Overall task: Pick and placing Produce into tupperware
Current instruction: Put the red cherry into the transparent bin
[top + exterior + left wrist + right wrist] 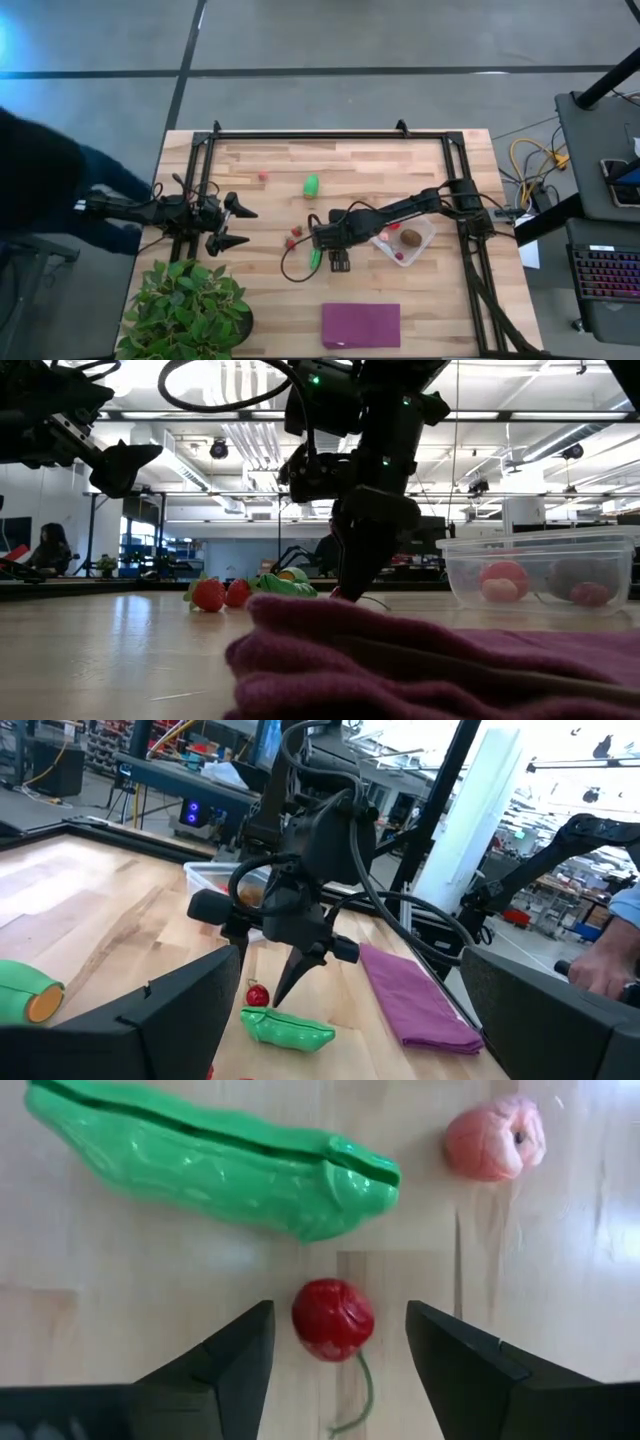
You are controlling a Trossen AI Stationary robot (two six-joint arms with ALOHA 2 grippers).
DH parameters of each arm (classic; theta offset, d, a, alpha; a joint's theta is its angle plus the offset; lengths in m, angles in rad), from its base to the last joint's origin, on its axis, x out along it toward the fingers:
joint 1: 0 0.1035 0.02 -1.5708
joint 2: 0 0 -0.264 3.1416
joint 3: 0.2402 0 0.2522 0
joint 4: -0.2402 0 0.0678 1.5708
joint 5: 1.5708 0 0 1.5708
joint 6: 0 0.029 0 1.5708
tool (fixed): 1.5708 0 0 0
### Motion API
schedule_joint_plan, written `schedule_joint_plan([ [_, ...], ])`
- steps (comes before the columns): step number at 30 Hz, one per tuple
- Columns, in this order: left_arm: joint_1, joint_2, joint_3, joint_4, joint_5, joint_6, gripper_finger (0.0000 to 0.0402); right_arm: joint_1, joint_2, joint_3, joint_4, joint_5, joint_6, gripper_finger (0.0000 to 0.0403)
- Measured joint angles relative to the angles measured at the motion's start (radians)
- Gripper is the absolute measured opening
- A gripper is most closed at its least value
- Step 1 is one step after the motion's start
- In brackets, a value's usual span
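Lighting even and bright, from ceiling strip lamps seen beyond the desk (120,650). Low view backlit: arm reads as silhouette. Purple cloth (430,660) nearest the lens is blurred. Soft glare on the green pod (215,1165); shadows beneath it faint.

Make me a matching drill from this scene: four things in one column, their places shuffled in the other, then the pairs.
Things:
1. cherry
2. brown oval
3. purple cloth
4. plant

Places:
A. inside the tupperware
B. near table edge, about mid-width
C. between the right gripper fingers, on the wood
D. near table corner, on the left arm's side

Pairs: 1-C, 2-A, 3-B, 4-D
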Motion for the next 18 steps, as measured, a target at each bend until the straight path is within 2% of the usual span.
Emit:
schedule_joint_plan([
  [10,0.0,-0.001,0.0,0.0,0.0,0.0,0.0367,0.002,0.008,-0.008,0.011,-0.011,0.02,0.0215],
  [18,0.0,-0.001,0.0,0.0,0.0,0.0,0.0367,0.002,0.008,-0.008,0.013,-0.015,0.019,0.0148],
])
